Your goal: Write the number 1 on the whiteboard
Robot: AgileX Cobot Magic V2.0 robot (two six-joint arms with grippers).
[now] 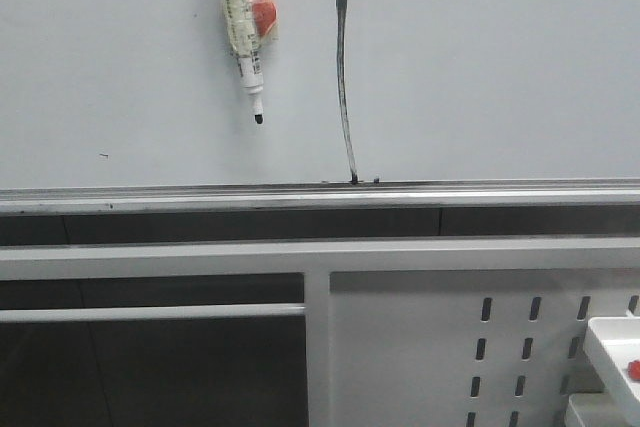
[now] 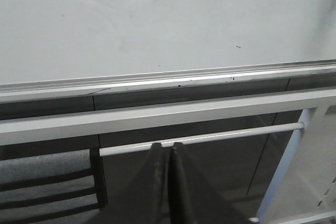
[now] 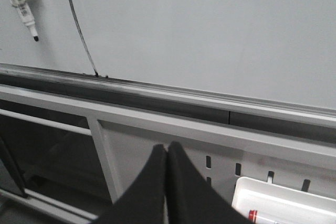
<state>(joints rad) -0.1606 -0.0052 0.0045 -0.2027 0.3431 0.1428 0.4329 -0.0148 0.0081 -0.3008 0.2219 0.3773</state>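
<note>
Nearest: both arms are parked low, below the board, clear of it. Left gripper [image 2: 168, 153] has its dark fingers pressed together, nothing between them. Right gripper [image 3: 166, 153] is the same, tips touching and empty. Neither holds a pen; my read is the writing step is over and the arms sit in a retracted pose.

White tray [image 1: 612, 352] is at the 4 o'clock corner of the front view, just in front of the perforated panel [image 1: 430, 347]. It carries a small red-tipped item, too cropped to identify. In the right wrist view the same tray [image 3: 278, 200] shows a red cap end. Probably the pen or eraser station, placed on the right arm's side.

Next back: white frame rails, then the silver rail [image 1: 300, 194] along the bottom edge of the whiteboard [image 1: 500, 67].

On the board, the number 1 [image 1: 344, 87] runs from about 12 o'clock of frame centre down to the rail. It is near vertical with a slight bow, fat at the top and thin at the foot — two small ink dots sit beside the foot.

Marker pen [image 1: 241, 32] hangs at 11 o'clock, tip down, well left of the stroke and not touching it. It is strapped to a red blob with yellowish tape, likely a magnet mount.

Print on the barrel is too small to read. No other legible text.
</note>
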